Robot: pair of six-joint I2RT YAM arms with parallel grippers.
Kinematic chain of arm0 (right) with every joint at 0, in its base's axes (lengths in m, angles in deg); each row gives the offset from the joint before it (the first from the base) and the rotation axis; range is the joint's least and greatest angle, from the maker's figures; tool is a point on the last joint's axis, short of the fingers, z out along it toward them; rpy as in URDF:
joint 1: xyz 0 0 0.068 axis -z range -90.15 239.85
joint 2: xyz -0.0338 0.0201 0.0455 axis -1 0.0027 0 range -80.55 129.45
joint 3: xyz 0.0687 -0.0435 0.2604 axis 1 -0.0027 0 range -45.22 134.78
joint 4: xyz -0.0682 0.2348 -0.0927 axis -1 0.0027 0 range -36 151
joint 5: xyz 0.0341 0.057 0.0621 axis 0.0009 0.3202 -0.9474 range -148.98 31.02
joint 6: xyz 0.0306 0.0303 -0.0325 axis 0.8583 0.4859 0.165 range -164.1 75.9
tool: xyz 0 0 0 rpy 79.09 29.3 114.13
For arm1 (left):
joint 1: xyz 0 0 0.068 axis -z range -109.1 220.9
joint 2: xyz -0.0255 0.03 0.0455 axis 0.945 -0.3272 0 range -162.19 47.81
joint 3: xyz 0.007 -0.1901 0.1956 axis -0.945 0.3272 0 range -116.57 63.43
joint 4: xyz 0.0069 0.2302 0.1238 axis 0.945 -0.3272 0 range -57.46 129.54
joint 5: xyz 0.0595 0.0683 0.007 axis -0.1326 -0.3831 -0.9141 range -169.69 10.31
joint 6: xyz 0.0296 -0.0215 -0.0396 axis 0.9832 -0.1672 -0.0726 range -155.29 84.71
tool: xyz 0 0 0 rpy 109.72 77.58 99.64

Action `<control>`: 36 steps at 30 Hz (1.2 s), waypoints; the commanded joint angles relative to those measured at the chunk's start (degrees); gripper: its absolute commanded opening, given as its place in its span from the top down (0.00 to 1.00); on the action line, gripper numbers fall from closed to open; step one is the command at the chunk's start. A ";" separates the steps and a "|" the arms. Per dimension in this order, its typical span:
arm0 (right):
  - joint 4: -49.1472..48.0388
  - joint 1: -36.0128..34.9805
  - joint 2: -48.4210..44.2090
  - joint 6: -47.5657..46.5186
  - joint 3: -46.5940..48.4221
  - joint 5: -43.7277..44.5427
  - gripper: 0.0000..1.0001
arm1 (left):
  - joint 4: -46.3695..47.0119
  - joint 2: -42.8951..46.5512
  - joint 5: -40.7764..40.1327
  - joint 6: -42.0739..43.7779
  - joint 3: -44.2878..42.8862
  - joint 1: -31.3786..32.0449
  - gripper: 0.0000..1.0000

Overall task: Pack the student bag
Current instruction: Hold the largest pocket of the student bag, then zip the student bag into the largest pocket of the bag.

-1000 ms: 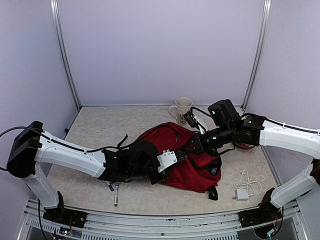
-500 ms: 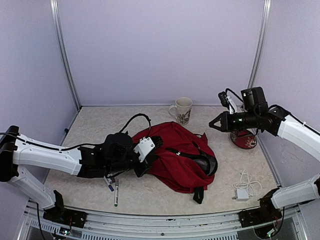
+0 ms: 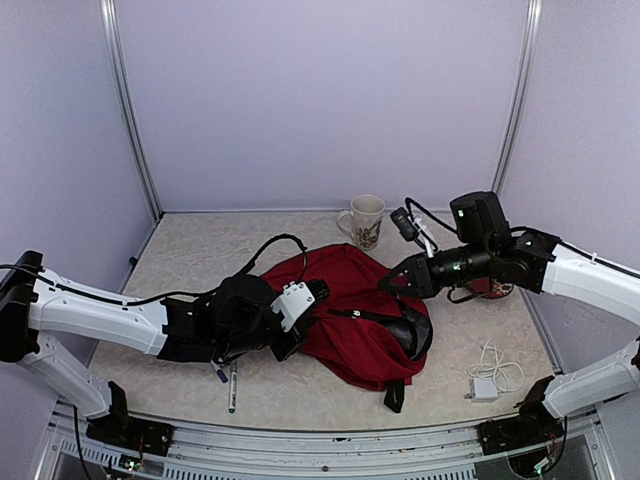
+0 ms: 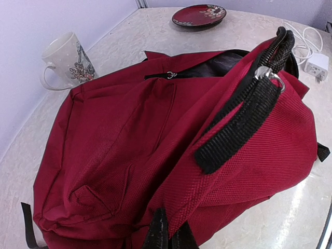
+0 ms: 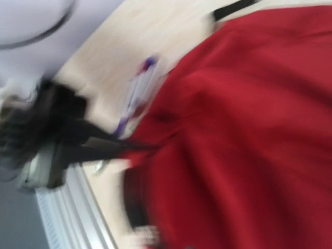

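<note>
Table point(image 3: 190, 250) in a lilac-walled booth carries the dark red student bag point(image 3: 365, 330), slumped at its centre with a black strap across it. The left gripper point(image 4: 170, 236) has its jaws clenched on a fold of the bag's edge. The right gripper point(image 3: 392, 284) hovers at the opposite side, its jaws open or shut, unclear which. A mug point(image 3: 364, 218), red plate point(image 4: 199, 14), white charger point(image 3: 483, 388) and pen point(image 3: 232, 385) lie around it.

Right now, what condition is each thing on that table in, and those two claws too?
student bag: lying down, main zip open.
left gripper: shut on the bag's near fabric edge.
right gripper: at the bag's open end; open or shut unclear.
mug: upright.
red plate: lying flat, nothing on it.
charger: lying flat, white cable loosely coiled.
pen: lying flat.
</note>
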 commanded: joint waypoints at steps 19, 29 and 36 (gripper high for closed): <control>-3.26 -17.74 16.28 -13.01 8.90 23.03 0.83 | 3.71 2.46 2.47 -1.81 -2.59 0.30 1.00; -2.75 -17.26 13.92 -10.67 9.72 20.36 0.97 | 3.75 2.35 2.30 -1.70 -2.10 -0.40 1.00; -3.40 -15.09 10.91 -8.37 8.58 17.85 0.90 | 3.66 2.81 2.29 -1.80 -1.68 -0.60 1.00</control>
